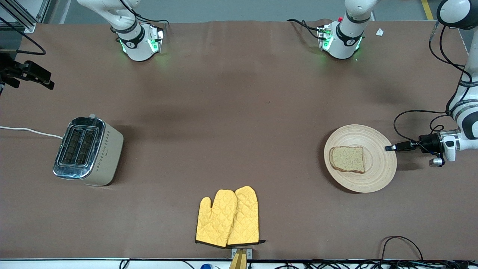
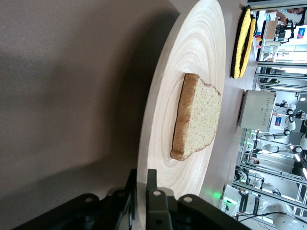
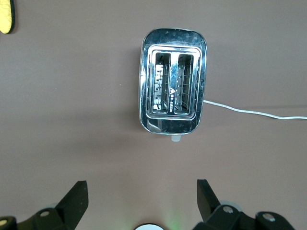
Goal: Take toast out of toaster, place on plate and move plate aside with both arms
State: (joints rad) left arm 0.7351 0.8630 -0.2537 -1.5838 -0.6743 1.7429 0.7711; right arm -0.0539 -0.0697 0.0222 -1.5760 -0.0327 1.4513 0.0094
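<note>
Now the left gripper (image 2: 142, 191) has its fingers clenched on the rim of the plate (image 1: 377, 164), with the toast (image 1: 347, 159) lying flat just past the fingertips. Drag it aside slowly and low, I judge, so the toast stays put. Well apart, the right gripper (image 3: 141, 196) waits, fingers released, over the desk (image 1: 239, 104) beside the empty toaster (image 1: 87, 151).

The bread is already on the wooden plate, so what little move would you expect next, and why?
Probably the left tool lets go of the plate and backs off. The toast lies flat on it, the toaster slots are empty, and the plate sits at the left arm's end of the table with its rim pinched in that tool. The right tool waits open above the toaster.
</note>
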